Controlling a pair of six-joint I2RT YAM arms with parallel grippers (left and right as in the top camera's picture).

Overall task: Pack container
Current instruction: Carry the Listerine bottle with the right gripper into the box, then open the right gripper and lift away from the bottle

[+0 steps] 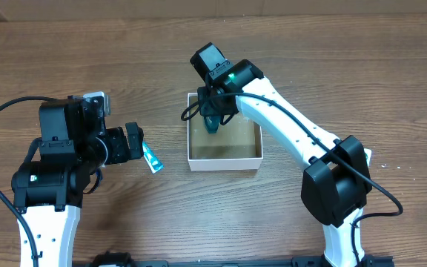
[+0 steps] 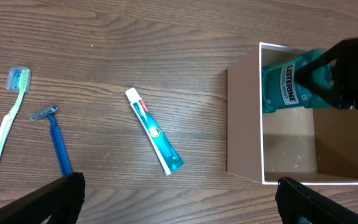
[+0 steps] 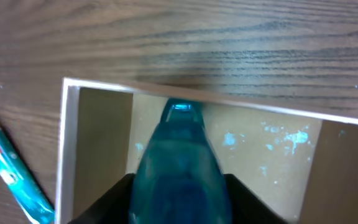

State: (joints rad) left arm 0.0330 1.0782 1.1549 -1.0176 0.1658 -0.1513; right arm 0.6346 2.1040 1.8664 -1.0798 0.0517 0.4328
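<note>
The container [image 1: 224, 161] is a square white-walled box with a brown bottom at the table's middle; it also shows in the left wrist view [image 2: 244, 118] and the right wrist view [image 3: 67, 143]. My right gripper [image 1: 212, 119] is opening around a teal Listerine mouthwash bottle [image 3: 179, 168] inside the box near its far left corner; the bottle also shows in the left wrist view [image 2: 284, 87]. My left gripper [image 1: 133, 142] is open and empty, left of the box, above a toothpaste tube [image 1: 152, 157].
In the left wrist view, a toothpaste tube [image 2: 155, 131], a blue razor [image 2: 56, 137] and a green-and-white toothbrush [image 2: 4, 134] lie on the wooden table left of the box. The tube also shows in the right wrist view [image 3: 11, 171].
</note>
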